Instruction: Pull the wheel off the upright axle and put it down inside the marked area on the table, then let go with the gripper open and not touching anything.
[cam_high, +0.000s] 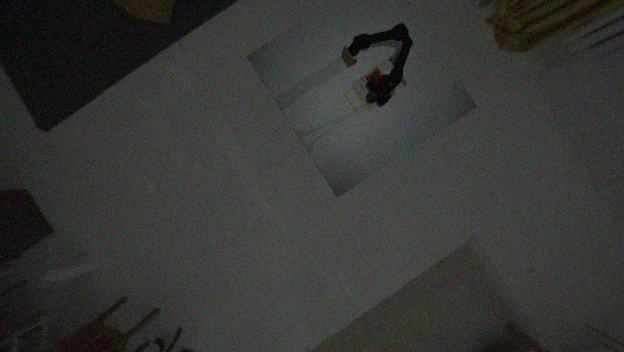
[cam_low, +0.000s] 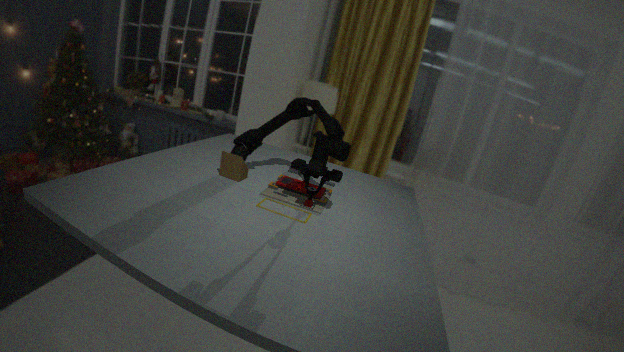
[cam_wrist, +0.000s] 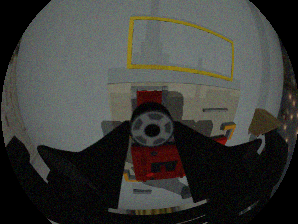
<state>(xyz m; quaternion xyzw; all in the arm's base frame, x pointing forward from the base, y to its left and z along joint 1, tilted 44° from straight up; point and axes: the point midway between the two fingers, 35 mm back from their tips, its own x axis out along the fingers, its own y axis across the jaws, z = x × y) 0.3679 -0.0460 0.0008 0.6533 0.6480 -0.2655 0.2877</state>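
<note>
Starting at our gripper (cam_wrist: 152, 137), we see both dark fingers closed on the wheel (cam_wrist: 152, 127), a pale round disc with small holes that sits squarely between them in the wrist view. Below it lies the red part (cam_wrist: 154, 163) of the fixture, on a pale base plate (cam_wrist: 123, 104); whether the wheel has come off the axle yet we cannot tell, since the axle itself is hidden behind the wheel.

To do this step well, we judge the pull should run straight along the axle (any sideways drag risks jamming the wheel on it), with the grip kept firm until the wheel is plainly free. Only then should we carry it across.

Outward from the claw, the marked area (cam_wrist: 180, 48) shows as a yellow rectangle on the table (cam_wrist: 67, 50), just beyond the base plate and slightly right of the wheel. In the exterior view the arm (cam_low: 320, 145) bends down over the fixture, with the yellow outline (cam_low: 284, 210) on the near side.
</note>
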